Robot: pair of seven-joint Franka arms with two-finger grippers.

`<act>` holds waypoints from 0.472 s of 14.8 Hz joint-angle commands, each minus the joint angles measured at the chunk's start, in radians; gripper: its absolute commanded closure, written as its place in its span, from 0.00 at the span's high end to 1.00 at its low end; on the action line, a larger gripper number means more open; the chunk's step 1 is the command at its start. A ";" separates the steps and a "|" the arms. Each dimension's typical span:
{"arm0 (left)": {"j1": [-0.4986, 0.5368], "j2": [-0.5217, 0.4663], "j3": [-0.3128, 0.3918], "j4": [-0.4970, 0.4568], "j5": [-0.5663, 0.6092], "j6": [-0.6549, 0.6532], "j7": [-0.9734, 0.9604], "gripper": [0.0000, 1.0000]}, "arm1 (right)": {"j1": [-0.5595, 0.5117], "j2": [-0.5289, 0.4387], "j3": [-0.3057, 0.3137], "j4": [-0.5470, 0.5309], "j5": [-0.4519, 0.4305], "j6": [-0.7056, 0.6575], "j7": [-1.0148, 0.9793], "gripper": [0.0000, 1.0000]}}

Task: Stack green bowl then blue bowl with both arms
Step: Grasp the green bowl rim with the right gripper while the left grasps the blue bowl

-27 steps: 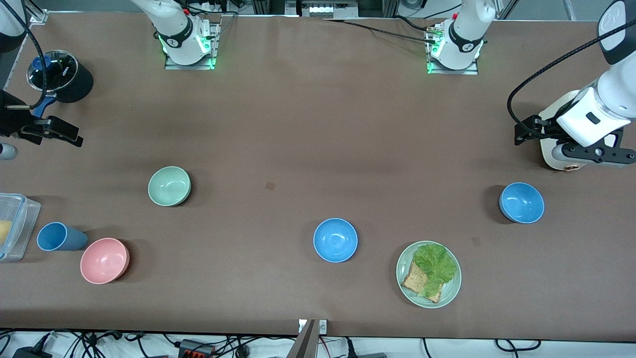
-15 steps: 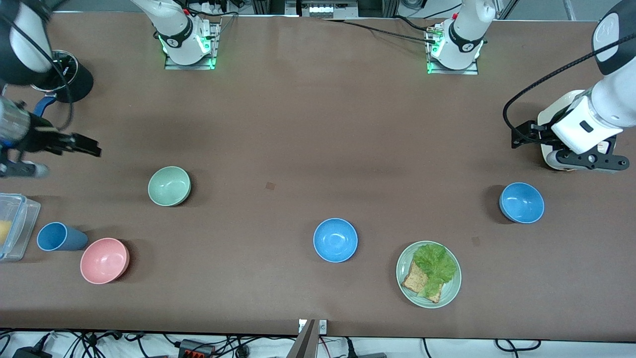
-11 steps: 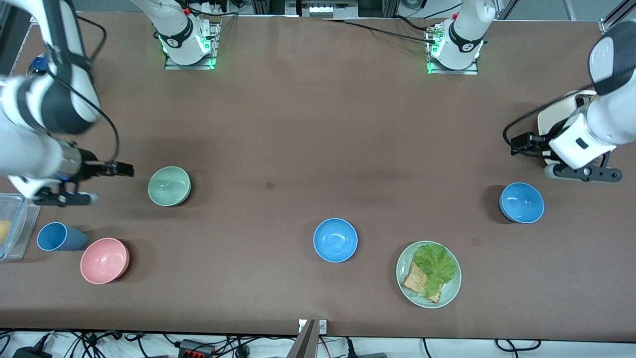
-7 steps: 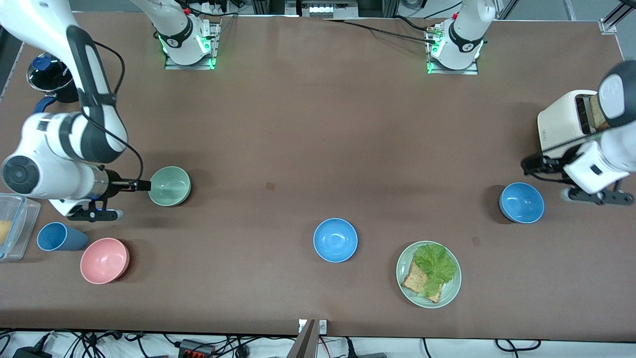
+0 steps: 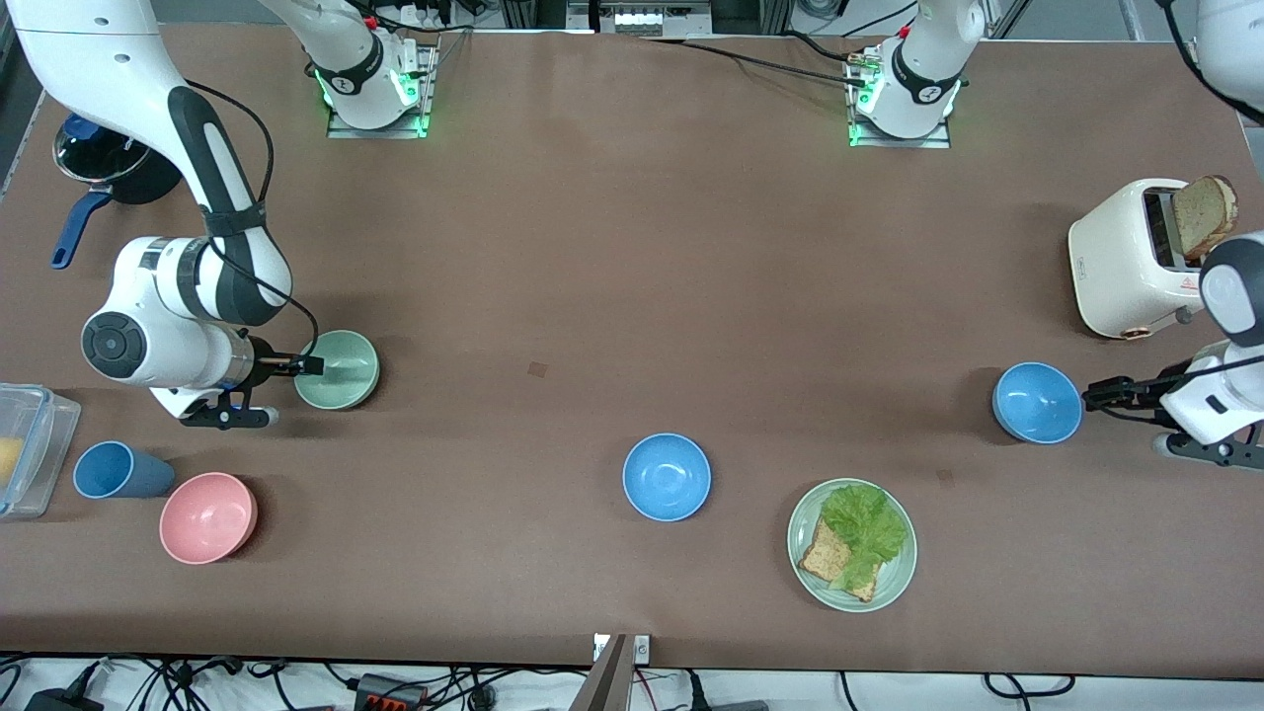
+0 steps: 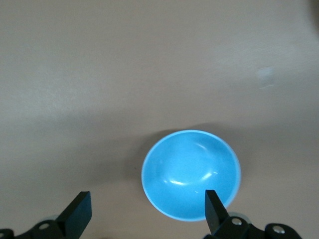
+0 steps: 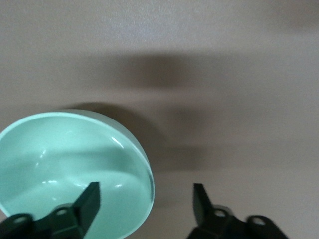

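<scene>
Now both arms have swung in from the table ends. Right gripper (image 5: 314, 365), fingers apart, straddles the green bowl's (image 5: 338, 369) nine-o'clock rim; left gripper (image 5: 1091, 399), also spread, sits at three o'clock of the blue bowl (image 5: 1036, 402). Grasps appear imminent.

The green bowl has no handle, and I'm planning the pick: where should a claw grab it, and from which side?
Pinch the rim of the green bowl on the edge toward the right arm's end of the table, one finger inside and one outside. It sits upright, mouth open, with a thin wall. The right claw, open, is at that edge.
</scene>
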 commanded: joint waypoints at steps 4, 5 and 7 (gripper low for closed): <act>0.053 0.104 -0.014 -0.016 -0.013 0.112 0.031 1.00 | -0.006 0.013 0.007 -0.022 -0.009 0.006 -0.007 0.16; 0.057 0.097 -0.015 -0.063 -0.022 0.152 0.031 1.00 | -0.006 0.013 0.008 -0.025 -0.007 0.003 -0.010 0.07; 0.060 0.094 -0.015 -0.102 -0.027 0.189 0.029 1.00 | 0.000 0.010 0.008 -0.021 -0.001 -0.016 -0.009 0.00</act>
